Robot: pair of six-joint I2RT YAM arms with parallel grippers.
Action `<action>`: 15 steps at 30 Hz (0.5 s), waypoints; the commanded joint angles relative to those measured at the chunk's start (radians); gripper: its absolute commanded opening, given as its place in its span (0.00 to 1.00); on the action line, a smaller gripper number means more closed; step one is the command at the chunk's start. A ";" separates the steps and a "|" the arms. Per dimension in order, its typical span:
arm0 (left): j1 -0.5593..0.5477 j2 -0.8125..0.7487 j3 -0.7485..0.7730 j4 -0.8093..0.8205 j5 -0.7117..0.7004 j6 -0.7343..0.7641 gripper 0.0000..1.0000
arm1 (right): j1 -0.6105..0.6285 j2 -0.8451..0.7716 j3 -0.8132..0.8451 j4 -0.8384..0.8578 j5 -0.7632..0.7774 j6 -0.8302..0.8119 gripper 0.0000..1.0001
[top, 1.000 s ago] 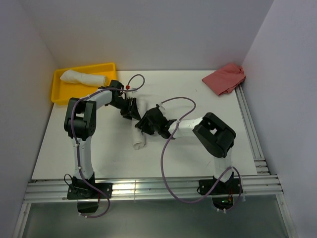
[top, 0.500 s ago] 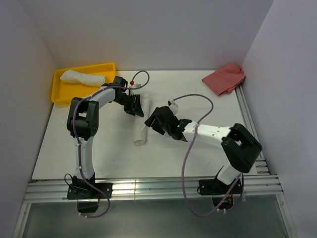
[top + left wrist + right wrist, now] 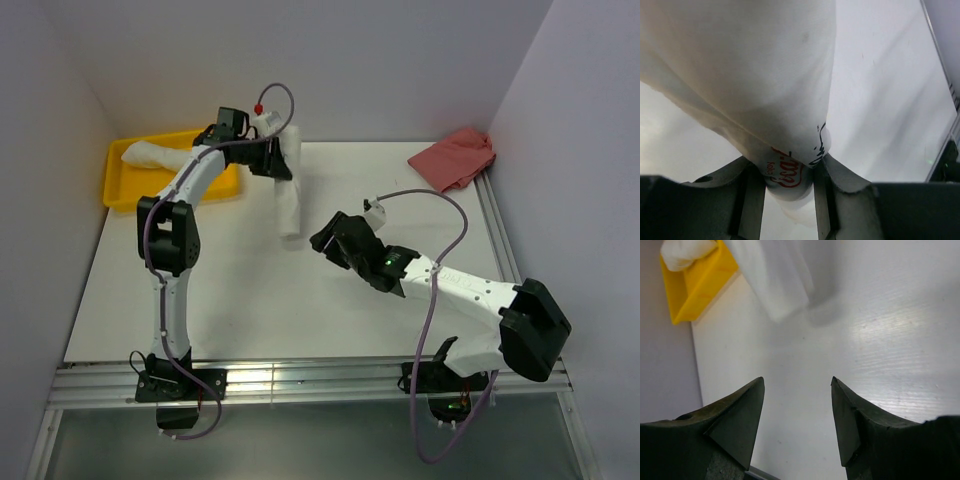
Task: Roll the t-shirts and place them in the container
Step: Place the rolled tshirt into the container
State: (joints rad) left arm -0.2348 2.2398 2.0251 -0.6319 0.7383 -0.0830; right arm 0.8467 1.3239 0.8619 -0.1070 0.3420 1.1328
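Note:
A rolled white t-shirt (image 3: pixel 290 195) hangs off the table from my left gripper (image 3: pixel 281 158), which is shut on its middle. In the left wrist view the roll (image 3: pixel 755 75) shows red print squeezed between the fingers of the left gripper (image 3: pixel 789 167). A second rolled white t-shirt (image 3: pixel 150 153) lies in the yellow tray (image 3: pixel 122 190). My right gripper (image 3: pixel 325 240) stands open over the table to the right of the hanging roll, apart from it. In the right wrist view the right gripper (image 3: pixel 797 382) holds nothing, with the roll (image 3: pixel 775 280) ahead.
A crumpled red cloth (image 3: pixel 455 157) lies at the back right corner. The yellow tray (image 3: pixel 695 287) sits at the back left against the wall. Metal rails (image 3: pixel 510 260) run along the table's right and near edges.
The left gripper has lifted the rolled t-shirt off the table and carried it back toward the tray. The right gripper has opened, let go of the roll and drawn away to the right.

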 commanded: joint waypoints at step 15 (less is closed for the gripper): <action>0.365 0.098 0.158 0.535 0.061 -0.359 0.00 | 0.034 -0.028 -0.037 -0.079 0.095 0.019 0.63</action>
State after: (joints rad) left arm 0.0715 2.3474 2.1860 -0.2668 0.7555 -0.3573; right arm 0.8700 1.3239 0.8406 -0.1814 0.3916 1.1404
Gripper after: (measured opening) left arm 0.407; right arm 0.632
